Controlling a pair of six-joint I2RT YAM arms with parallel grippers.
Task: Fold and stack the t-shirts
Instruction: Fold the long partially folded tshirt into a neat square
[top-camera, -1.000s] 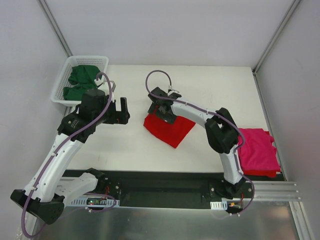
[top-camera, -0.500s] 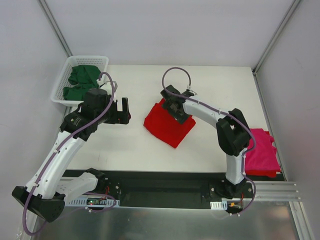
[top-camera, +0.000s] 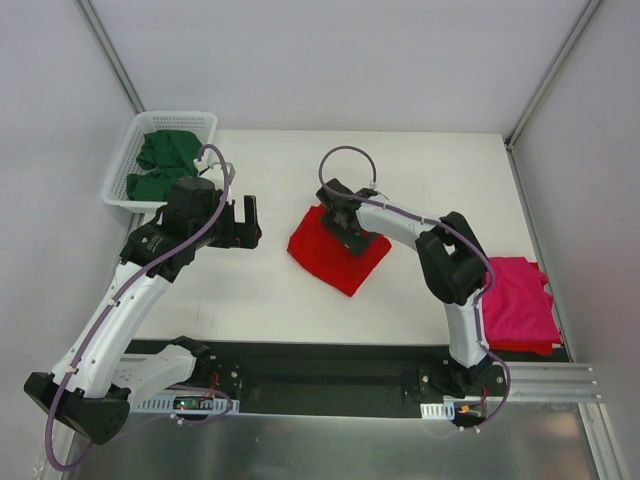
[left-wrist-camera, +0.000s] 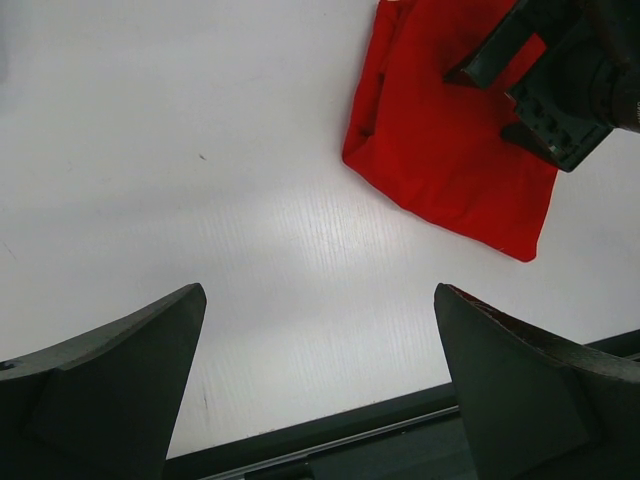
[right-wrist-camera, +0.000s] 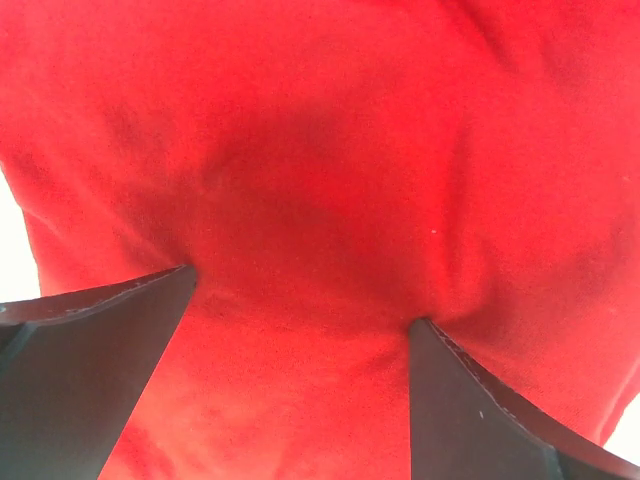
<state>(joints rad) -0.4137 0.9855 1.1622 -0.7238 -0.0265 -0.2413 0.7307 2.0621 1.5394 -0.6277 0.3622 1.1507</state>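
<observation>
A bright red t-shirt (top-camera: 335, 258) lies folded near the table's middle; it also shows in the left wrist view (left-wrist-camera: 450, 170) and fills the right wrist view (right-wrist-camera: 330, 150). My right gripper (top-camera: 345, 222) (right-wrist-camera: 300, 295) stands open on top of it, both fingertips (right-wrist-camera: 425, 330) pressed down into the cloth, with nothing pinched between them. My left gripper (top-camera: 243, 222) (left-wrist-camera: 320, 290) hangs open over bare table to the left of the red t-shirt, holding nothing. A folded magenta-pink t-shirt (top-camera: 515, 300) lies at the right edge. Dark green t-shirts (top-camera: 165, 160) sit in the basket.
The white lattice basket (top-camera: 175, 117) stands at the table's far left corner. The right arm's black wrist (left-wrist-camera: 560, 80) shows in the left wrist view above the red cloth. The black base rail (top-camera: 330, 365) runs along the near edge.
My right gripper slid right across the red t-shirt, then back a little to the left, staying open. The left arm has hardly moved.
</observation>
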